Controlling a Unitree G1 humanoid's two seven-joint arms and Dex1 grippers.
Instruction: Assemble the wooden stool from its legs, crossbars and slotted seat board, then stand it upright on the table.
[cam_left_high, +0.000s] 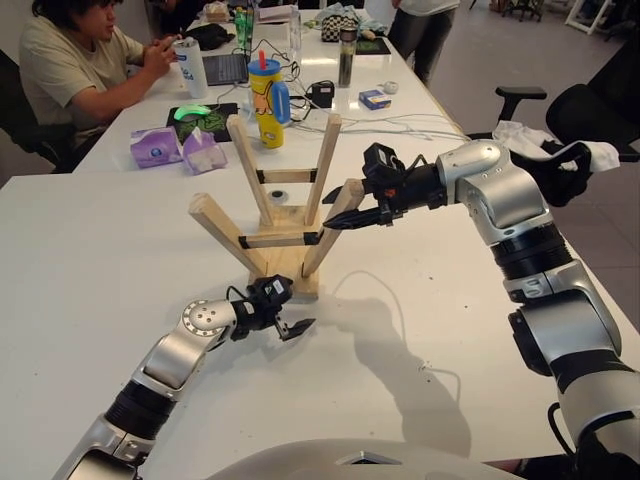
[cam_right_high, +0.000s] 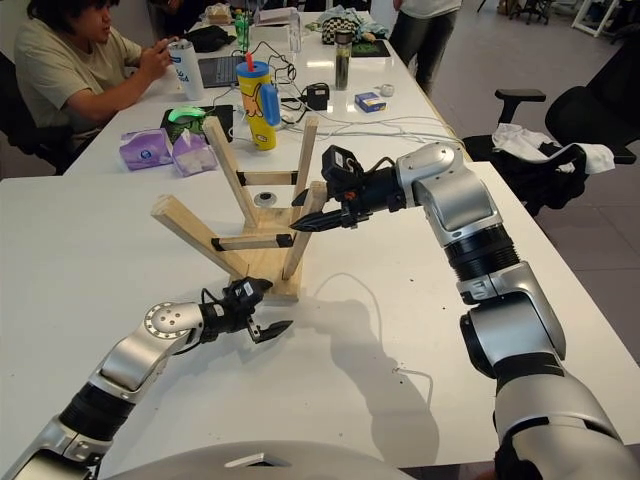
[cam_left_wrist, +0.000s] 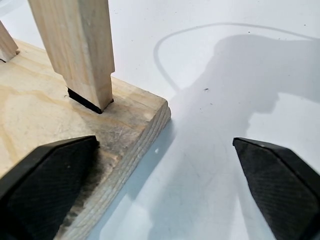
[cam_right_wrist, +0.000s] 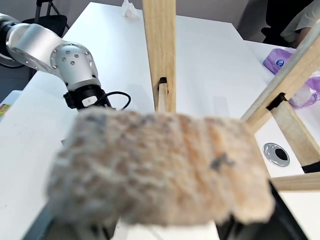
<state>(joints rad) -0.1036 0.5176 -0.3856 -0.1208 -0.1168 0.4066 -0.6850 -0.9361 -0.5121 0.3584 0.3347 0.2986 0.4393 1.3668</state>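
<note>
On the white table (cam_left_high: 100, 260) in front of me the stool (cam_left_high: 275, 215) sits upside down, its seat board (cam_left_high: 290, 272) flat on the tabletop and its legs pointing up and splaying outward. Two crossbars (cam_left_high: 288, 176) tie the legs together partway up. My right claw (cam_left_high: 342, 218) is clamped on the top end of the near right leg (cam_left_high: 330, 235), high above the board; the right wrist view has that leg's rough end grain (cam_right_wrist: 160, 165) close up between my fingers. My left claw (cam_left_high: 297, 329) hangs low, just beside the board's near corner, with its fingers spread wide apart and gripping nothing. In the left wrist view one pad (cam_left_wrist: 45, 185) lies over the board's edge and the other pad (cam_left_wrist: 280, 185) is over bare table, while a leg (cam_left_wrist: 80, 50) stands seated in its slot near that corner. A yellow cup (cam_left_high: 267, 100) stands well behind the stool.
</note>
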